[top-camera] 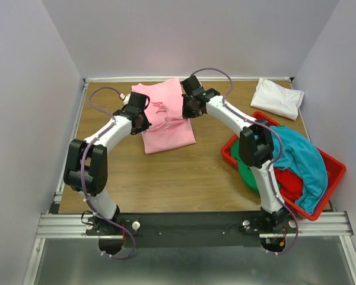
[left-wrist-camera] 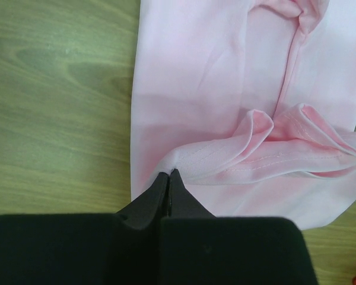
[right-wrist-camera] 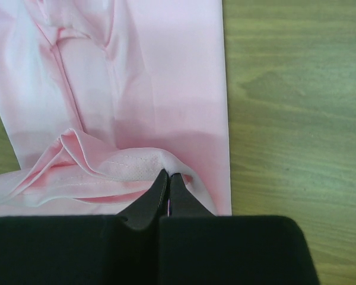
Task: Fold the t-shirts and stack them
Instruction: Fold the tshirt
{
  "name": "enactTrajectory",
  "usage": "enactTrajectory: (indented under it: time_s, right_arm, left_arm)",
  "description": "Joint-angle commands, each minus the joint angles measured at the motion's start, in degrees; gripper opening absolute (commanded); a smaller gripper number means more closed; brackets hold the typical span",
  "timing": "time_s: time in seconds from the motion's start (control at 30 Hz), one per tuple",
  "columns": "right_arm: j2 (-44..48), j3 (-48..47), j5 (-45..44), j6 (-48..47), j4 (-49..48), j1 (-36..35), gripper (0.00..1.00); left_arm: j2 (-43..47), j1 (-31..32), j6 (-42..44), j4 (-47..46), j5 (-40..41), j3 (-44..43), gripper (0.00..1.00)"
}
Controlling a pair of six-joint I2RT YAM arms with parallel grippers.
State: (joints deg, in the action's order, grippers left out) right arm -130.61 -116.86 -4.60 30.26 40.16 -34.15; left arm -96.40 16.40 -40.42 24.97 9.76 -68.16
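Note:
A light pink t-shirt (top-camera: 169,127) lies partly folded on the wooden table, at the back and left of centre. My left gripper (top-camera: 141,122) is at its left edge, shut on a lifted fold of the hem (left-wrist-camera: 169,173). My right gripper (top-camera: 190,110) is at the shirt's right edge, shut on the other end of that hem fold (right-wrist-camera: 168,173). The pink cloth (left-wrist-camera: 225,71) bunches between the two grips, and the flat layer (right-wrist-camera: 154,77) lies under it. A folded white t-shirt (top-camera: 277,98) rests at the back right corner.
A red plastic bin (top-camera: 331,189) stands at the right, holding a teal shirt (top-camera: 299,157), a green one (top-camera: 246,169) and a red one (top-camera: 291,184). The right arm's elbow reaches over the bin's left end. Grey walls close in the table.

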Motion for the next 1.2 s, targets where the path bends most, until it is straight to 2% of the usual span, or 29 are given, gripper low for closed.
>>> enactTrajectory:
  time_s: [0.0,0.5,0.87,0.9,0.97,1.0,1.03,1.1,1.17]
  right_arm:
    - [-2.9,-4.8,1.2,-1.2,0.6,1.0,0.01]
    - [-11.7,-15.1,4.0,-1.3,0.8,2.9,0.02]
    - [-16.7,-24.4,4.2,0.6,0.5,3.8,0.02]
    - [-17.4,-25.6,6.4,0.9,0.3,4.2,0.12]
    - [-18.4,-27.8,10.1,1.6,-0.9,4.5,0.39]
    - [-18.8,-29.5,11.4,2.4,-1.5,5.0,0.56]
    - [-18.8,-29.7,13.4,2.7,-2.7,5.1,0.75]
    - [-17.2,-29.7,13.7,2.9,-3.7,5.6,0.83]
    - [-15.7,-27.9,13.7,2.1,-4.5,5.8,0.87]
  left_arm:
    - [-1.8,-1.5,1.3,-1.0,-0.5,-3.1,0.00]
    - [-10.3,-6.0,2.4,-3.6,-4.9,-9.7,0.00]
    - [-16.9,-8.1,1.9,-3.2,-7.9,-17.6,0.00]
    - [-17.2,-8.4,1.7,-2.6,-7.7,-18.1,0.18]
    - [-17.1,-9.3,1.1,-2.6,-6.8,-19.4,0.45]
    - [-16.7,-9.5,1.0,-2.5,-6.2,-19.9,0.71]
    - [-15.8,-9.7,1.0,-2.4,-5.4,-21.1,0.78]
    - [-15.0,-10.0,1.8,-1.9,-4.4,-22.4,0.87]
    - [-13.8,-10.0,2.5,-1.5,-3.9,-23.4,0.88]
